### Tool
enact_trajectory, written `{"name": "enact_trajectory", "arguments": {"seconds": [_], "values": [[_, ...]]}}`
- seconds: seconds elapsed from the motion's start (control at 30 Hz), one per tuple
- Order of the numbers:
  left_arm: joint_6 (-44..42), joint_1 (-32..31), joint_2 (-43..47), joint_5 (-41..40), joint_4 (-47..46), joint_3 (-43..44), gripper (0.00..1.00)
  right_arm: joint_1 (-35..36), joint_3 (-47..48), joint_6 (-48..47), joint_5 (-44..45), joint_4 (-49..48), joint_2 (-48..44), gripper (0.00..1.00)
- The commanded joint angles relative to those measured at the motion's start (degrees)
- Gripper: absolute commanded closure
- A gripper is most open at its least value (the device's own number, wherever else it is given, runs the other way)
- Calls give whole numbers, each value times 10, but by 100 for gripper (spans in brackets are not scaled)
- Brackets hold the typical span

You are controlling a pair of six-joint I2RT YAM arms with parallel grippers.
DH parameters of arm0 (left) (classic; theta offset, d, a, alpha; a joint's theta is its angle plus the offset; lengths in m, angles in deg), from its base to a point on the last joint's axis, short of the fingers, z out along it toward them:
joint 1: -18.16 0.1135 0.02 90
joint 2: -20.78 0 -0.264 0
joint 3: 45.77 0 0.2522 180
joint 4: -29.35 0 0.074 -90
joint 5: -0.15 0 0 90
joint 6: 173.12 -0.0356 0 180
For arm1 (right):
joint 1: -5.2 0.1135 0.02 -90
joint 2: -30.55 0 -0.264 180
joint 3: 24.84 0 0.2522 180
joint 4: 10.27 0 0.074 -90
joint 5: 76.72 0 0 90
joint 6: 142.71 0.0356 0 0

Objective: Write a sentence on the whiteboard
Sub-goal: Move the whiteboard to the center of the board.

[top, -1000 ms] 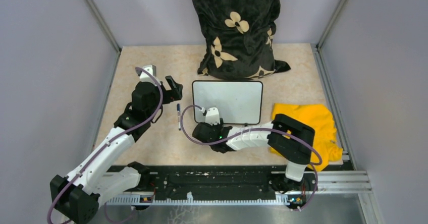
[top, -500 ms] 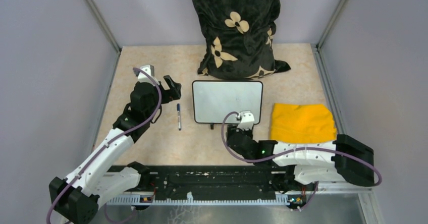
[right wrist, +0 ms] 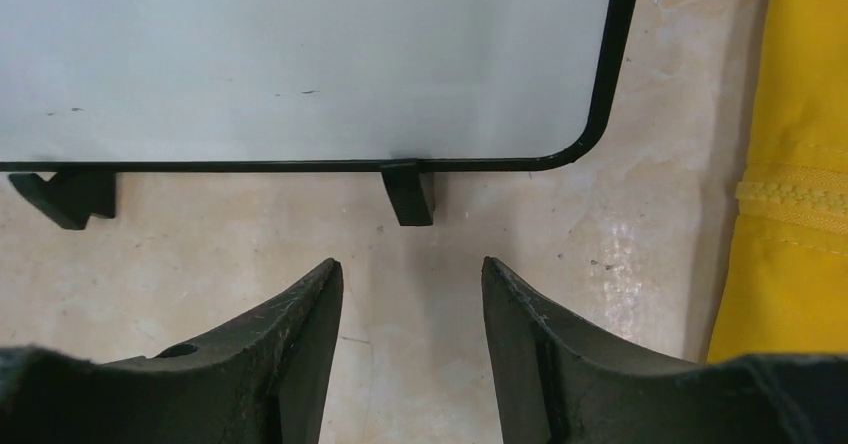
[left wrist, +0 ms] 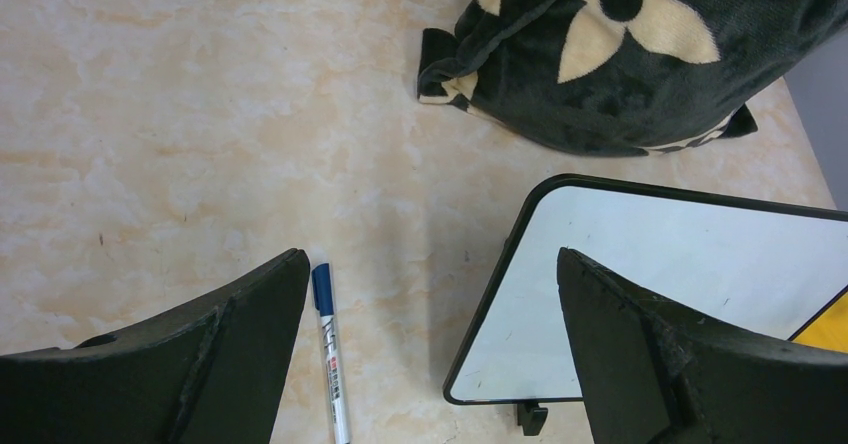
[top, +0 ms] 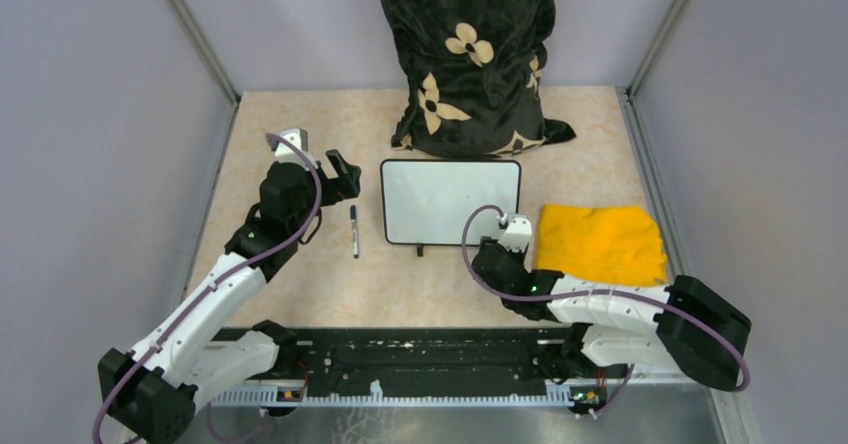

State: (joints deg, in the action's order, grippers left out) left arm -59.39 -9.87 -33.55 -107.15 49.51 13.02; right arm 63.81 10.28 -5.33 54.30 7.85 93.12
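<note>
Left claw [left wrist: 432, 264] gapes wide, empty, centre-left, beside a marker [top: 353, 229]. Right claw [right wrist: 412, 264], partly open and empty, sits below the lower right corner of the whiteboard [top: 450, 201], which lies mid-frame on the table [top: 340, 289].

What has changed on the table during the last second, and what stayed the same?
The right gripper swung rightward along the near edge of the whiteboard, ending at its right corner beside the yellow cloth, open and empty. The left gripper, also open, the marker and the blank whiteboard stayed put.
</note>
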Motion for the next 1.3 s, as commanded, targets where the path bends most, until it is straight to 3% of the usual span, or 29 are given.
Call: {"name": "enact_trajectory", "arguments": {"seconds": [0.0,0.63,1.27], "values": [[-7,-4,1,3,-14,-4,1,-29,27,0,-40,-8,29,49],[-10,-3,1,-2,-13,-3,1,-113,60,-107,-105,-62,108,62],[-15,-4,0,-11,-14,-5,1,-161,61,-192,-129,-119,123,63]]}}
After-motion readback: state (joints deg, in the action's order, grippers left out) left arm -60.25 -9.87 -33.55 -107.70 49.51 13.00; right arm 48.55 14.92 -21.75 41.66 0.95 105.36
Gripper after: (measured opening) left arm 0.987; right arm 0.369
